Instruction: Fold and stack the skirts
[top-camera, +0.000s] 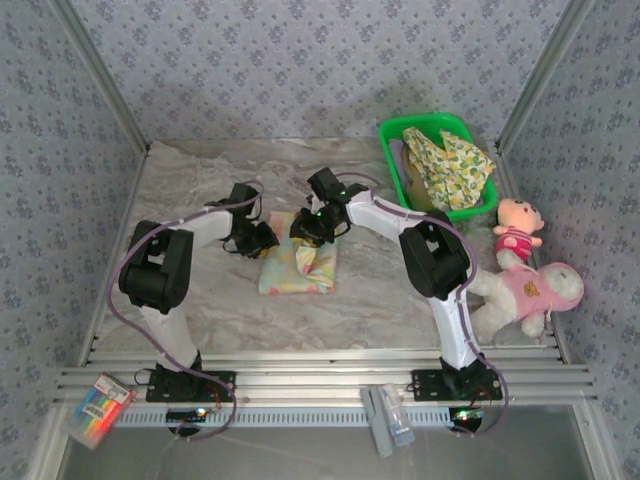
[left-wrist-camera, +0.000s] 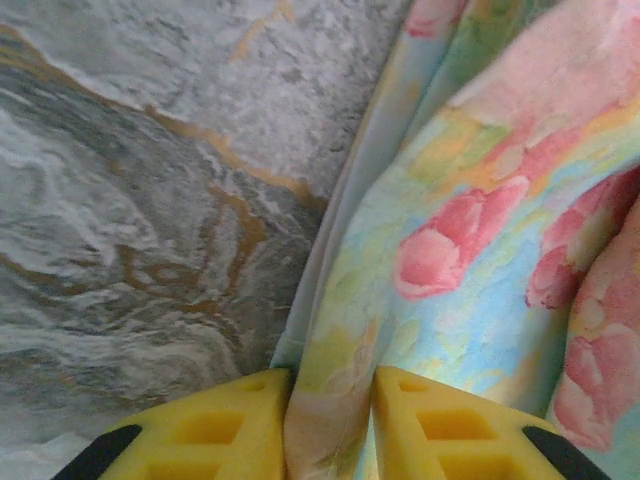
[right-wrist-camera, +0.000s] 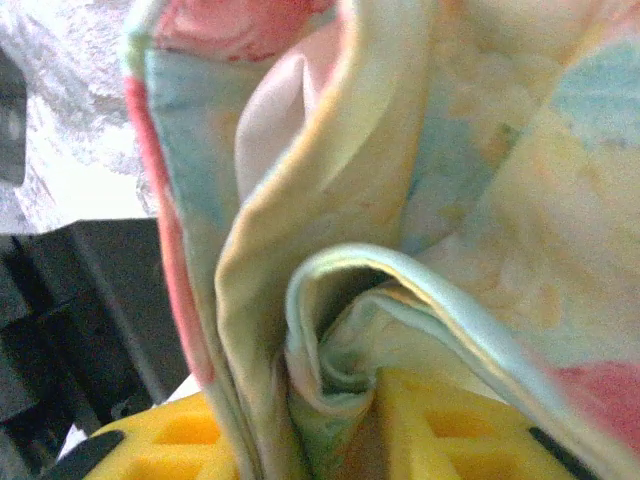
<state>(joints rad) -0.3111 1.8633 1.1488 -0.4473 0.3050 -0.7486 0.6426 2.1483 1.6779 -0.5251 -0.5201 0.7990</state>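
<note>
Two robot arms meet over a pastel floral skirt (top-camera: 298, 268) that lies folded into a small, near-square bundle at the middle of the marble counter (top-camera: 200, 290), seen from above and behind the machines. The left gripper (top-camera: 262, 240) sits at the middle of the bundle's left edge. Its wrist camera shows the yellow fingers (left-wrist-camera: 225, 420) drawn in on a hem fold of the pink, blue and yellow cloth, which is pinched upright between them, with bare veined marble lying to the left. The right gripper (top-camera: 308, 230) is low over the bundle's far edge, just beside its partner. Up close its yellow fingers (right-wrist-camera: 440, 430) stand apart, with a curled roll of the same skirt resting loosely in the gap and more layers rising above it.

At the far right corner of the counter stands a green basket (top-camera: 392, 165), with a yellow-green fruit-print skirt (top-camera: 450, 160) heaped inside and spilling over its rim. Something else lies beneath that skirt, though I cannot tell what. Two pink plush toys (top-camera: 530, 290) rest along the right edge of the counter, well apart from the folded skirt, the smaller one nearer the basket.
</note>
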